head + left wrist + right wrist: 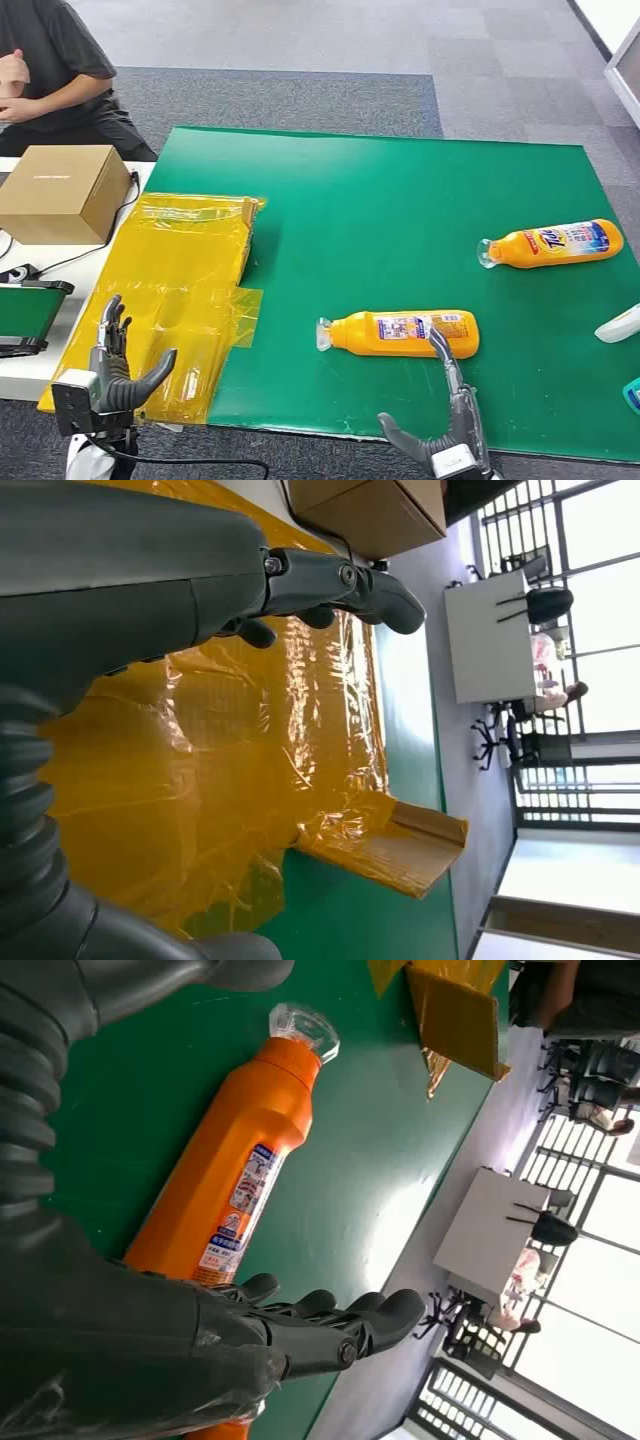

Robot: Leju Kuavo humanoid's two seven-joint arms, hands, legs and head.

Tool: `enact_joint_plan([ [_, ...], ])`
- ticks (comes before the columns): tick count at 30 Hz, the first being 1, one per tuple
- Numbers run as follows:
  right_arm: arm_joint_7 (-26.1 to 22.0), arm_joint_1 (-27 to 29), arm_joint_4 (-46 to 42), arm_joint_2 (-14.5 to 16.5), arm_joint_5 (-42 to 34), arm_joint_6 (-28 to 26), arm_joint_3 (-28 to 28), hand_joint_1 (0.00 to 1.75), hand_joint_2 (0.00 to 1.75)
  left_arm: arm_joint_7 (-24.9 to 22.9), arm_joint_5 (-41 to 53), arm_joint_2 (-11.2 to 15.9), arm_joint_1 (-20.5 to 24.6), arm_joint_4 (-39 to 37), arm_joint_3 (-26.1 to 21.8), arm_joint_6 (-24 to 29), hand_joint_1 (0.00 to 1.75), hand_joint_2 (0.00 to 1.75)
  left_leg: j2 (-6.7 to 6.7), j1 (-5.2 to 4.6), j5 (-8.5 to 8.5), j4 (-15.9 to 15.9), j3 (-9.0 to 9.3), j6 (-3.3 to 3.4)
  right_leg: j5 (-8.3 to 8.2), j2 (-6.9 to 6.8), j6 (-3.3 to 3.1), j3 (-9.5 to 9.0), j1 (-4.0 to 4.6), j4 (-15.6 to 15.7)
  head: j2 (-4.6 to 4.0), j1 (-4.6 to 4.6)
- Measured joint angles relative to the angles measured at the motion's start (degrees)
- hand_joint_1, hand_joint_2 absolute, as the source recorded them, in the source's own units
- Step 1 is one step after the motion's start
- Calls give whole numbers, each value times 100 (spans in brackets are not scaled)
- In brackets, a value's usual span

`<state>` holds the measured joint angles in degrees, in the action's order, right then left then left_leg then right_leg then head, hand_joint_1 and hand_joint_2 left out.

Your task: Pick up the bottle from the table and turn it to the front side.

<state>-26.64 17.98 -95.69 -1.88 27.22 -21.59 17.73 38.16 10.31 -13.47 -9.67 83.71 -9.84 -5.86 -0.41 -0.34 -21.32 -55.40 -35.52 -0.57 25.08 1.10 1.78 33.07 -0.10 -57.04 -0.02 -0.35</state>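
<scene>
Two orange bottles lie on the green mat, plus a big yellow plastic sheet off to the robot's left. Nearer bottle is the likely target: on its side, long axis running left-right, clear cap pointing left, small-print label up, so probably its back. Right hand hovers just at its base end, fingers spread, holding nothing. Left hand idles open over the sheet.
</scene>
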Motion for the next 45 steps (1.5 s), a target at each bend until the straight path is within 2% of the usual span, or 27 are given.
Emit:
enact_joint_plan([
  [6,-65,-11,0,1,-119,48,-9,0,175,1,-27,70,-4,4,-3,8,0,175,0,0,0,0,0,0,0,0,0,-1,0,0,0,0],
  [14,-117,-189,46,90,-92,137,-26,0,175,-11,-254,269,-94,68,-206,-481,0,175,1,0,0,0,0,0,1,0,-1,-2,1,0,1,0],
  [22,-99,-307,120,159,-38,64,-26,0,175,-4,-266,329,-137,96,-426,-620,0,175,0,0,0,0,0,0,1,0,0,-3,0,0,0,0],
  [28,243,-439,150,242,322,-57,-18,0,175,-284,-167,354,-111,78,-639,-1141,0,175,0,0,1,0,0,0,1,0,0,-1,1,0,0,-1],
  [33,529,-592,220,253,627,-108,-13,0,175,-398,33,431,-83,-12,-631,-1573,0,175,0,0,2,0,1,-1,0,0,0,-3,1,0,0,0],
  [35,826,-656,283,245,1125,-147,-5,0,175,-436,-117,466,-81,-70,-621,-1824,0,175,0,0,2,0,1,-1,0,0,0,-3,1,0,0,-1],
  [39,1971,-1018,567,88,2836,-21,9,0,175,-463,-214,558,-26,-174,-613,-2082,0,175,1,0,3,0,0,1,-2,0,1,-2,0,0,1,-1],
  [42,2606,-1504,855,-128,3544,554,2,0,175,-456,-191,608,46,-272,-594,-2092,0,175,1,-1,8,0,0,3,-11,1,7,-2,-1,0,2,0],
  [45,3024,-2113,1312,-359,3980,1373,13,0,175,-446,-198,634,122,-372,-577,-2089,0,175,1,-2,19,-1,-1,11,-19,1,14,-2,-2,0,1,0],
])
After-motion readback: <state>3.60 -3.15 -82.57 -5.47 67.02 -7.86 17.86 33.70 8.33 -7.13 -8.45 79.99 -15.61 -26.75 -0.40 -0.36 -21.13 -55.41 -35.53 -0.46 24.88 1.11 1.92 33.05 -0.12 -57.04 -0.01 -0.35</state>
